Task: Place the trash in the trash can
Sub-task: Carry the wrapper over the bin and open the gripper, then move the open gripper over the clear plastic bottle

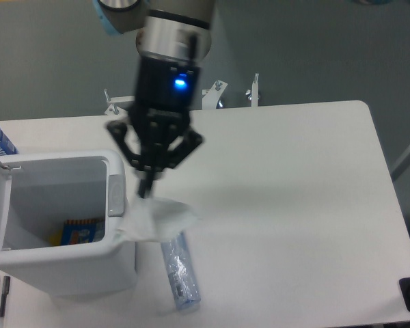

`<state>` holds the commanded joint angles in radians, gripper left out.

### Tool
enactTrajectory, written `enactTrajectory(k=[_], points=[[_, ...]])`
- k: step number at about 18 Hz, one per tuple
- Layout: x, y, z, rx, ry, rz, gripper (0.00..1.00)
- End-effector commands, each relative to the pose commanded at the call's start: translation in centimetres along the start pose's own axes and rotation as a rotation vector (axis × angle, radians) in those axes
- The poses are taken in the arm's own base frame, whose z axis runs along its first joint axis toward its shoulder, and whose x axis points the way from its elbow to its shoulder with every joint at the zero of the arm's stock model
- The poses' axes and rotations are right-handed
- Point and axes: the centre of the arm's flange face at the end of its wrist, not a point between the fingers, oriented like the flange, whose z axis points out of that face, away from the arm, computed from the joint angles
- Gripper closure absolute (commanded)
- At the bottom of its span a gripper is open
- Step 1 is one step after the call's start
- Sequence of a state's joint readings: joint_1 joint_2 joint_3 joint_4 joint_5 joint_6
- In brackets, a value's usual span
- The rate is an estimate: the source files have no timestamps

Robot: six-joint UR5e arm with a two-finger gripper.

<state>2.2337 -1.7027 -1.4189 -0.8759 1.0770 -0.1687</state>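
The white table (294, 205) stands before a grey wall, carrying the open trash can (116, 263) at its left, a blue-and-orange packet (82, 231) lying inside. The pincer (147, 189) is clamped on the crumpled wrapper (154, 220), hanging just beside the can's right rim above the crushed bottle (179, 270). The carry step seems underway; next it likely needs to go left over the opening, then release.

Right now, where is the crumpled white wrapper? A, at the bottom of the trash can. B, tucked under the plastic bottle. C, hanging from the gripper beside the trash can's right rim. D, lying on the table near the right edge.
C: the crumpled white wrapper hangs from the shut gripper, off the table, right beside the trash can's right rim and above the plastic bottle.
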Motion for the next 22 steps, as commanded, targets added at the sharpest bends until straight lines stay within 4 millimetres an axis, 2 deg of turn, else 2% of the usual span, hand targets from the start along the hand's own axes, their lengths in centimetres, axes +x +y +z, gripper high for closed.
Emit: enactTrajectory(k=[5, 6, 7, 8, 9, 10, 13, 16, 20, 22], points=[[3.1, 3.2, 2.8, -0.075, 0.060, 0.046, 0.96], [3.2, 3.9, 3.5, -0.091, 0.063, 0.049, 0.94], [3.5, 4.2, 3.8, -0.098, 0.068, 0.057, 0.87], [3.6, 4.1, 3.8, -0.096, 0.070, 0.070, 0.65], [3.6, 3.8, 3.8, -0.091, 0.071, 0.094, 0.08], [3.7, 3.6, 3.7, -0.086, 0.071, 0.110, 0.00], [3.5, 3.3, 3.6, -0.083, 0.069, 0.107, 0.00], [2.1, 2.7, 3.1, -0.069, 0.053, 0.085, 0.00], [-2.5, -0.2, 1.1, -0.008, -0.010, 0.035, 0.00], [-6.0, -1.3, 1.0, 0.005, -0.058, -0.003, 0.00]])
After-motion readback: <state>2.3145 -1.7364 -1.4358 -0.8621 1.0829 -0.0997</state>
